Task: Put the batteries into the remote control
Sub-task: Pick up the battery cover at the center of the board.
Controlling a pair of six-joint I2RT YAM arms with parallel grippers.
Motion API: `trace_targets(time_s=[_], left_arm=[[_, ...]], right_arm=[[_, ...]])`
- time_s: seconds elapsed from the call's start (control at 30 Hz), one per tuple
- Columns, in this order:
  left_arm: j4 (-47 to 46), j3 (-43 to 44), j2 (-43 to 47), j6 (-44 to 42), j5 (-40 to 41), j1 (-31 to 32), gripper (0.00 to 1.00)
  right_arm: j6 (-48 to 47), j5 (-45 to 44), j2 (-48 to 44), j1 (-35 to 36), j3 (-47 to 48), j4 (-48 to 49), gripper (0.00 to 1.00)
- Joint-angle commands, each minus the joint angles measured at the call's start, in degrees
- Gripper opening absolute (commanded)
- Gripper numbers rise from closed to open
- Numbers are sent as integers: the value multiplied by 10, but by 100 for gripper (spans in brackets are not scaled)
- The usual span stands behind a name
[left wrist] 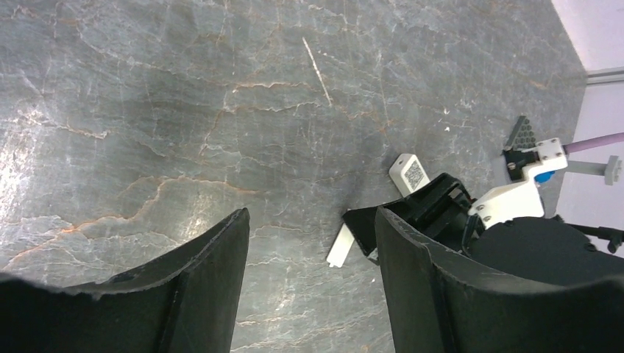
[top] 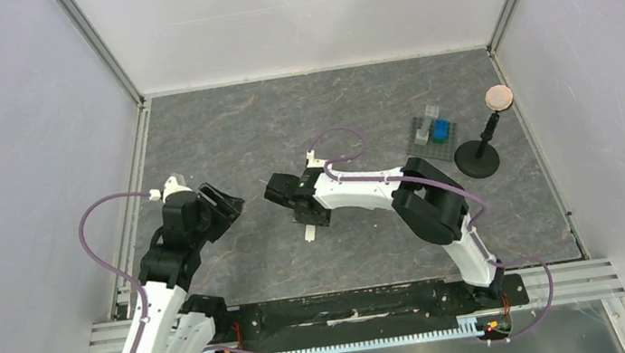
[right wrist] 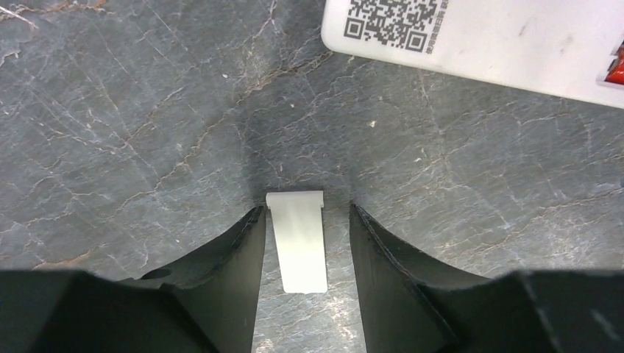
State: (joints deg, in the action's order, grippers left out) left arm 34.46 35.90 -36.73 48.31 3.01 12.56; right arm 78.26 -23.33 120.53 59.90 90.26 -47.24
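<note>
1. While the remote (right wrist: 486, 44) lies back-up on the desk (top: 283, 116) with its cover (right wrist: 296, 243) off and separate, the job reads as unfinished. The remote sits just ahead of the right gripper (right wrist: 307, 220) and is mostly hidden under that arm in the view from above.
2. A sliver of red at the remote's end, seen from the right wrist, is likely a battery (right wrist: 615, 70) seated in the open bay. Whether both are in cannot be told, and no loose one shows on the desk.
3. On that reading, what is left is probably refitting the cover, and perhaps a second cell.
4. The right gripper is spread, with its fingers straddling the cover and not yet pinching it.
5. The left gripper (left wrist: 310, 220) hangs spread and empty, apart to the left.
6. The remote looks like smooth, hard white plastic with rounded corners and a black-and-white code sticker (right wrist: 394, 22).
7. The cover is a small, flat, matte white strip with one squared end.
8. The desk is grey and stone-patterned, with rusty veins and a dull sheen.
9. The gripper fingers are matte black, curved and rough-edged.
</note>
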Motion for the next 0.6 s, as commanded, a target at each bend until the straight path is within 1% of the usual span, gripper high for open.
trace_targets(time_s=[0.0,0.27,0.33,0.43,0.5,0.57], left_arm=[[-19,-18,12,-12,3,-2,69],[-12,-30,41,-5,12,-2,69],[-9,-33,50,-2,19,-2,69],[-8,-37,64,2,27,-2,69],[-8,-38,71,2,28,-1,69],[-6,-39,74,0,24,-2,69]], right_arm=[[39,-5,17,4,23,-36,48],[27,22,48,4,46,-69,46],[24,29,52,4,45,-71,42],[20,38,54,4,42,-71,33],[17,40,54,3,39,-71,25],[15,40,52,0,36,-70,21]])
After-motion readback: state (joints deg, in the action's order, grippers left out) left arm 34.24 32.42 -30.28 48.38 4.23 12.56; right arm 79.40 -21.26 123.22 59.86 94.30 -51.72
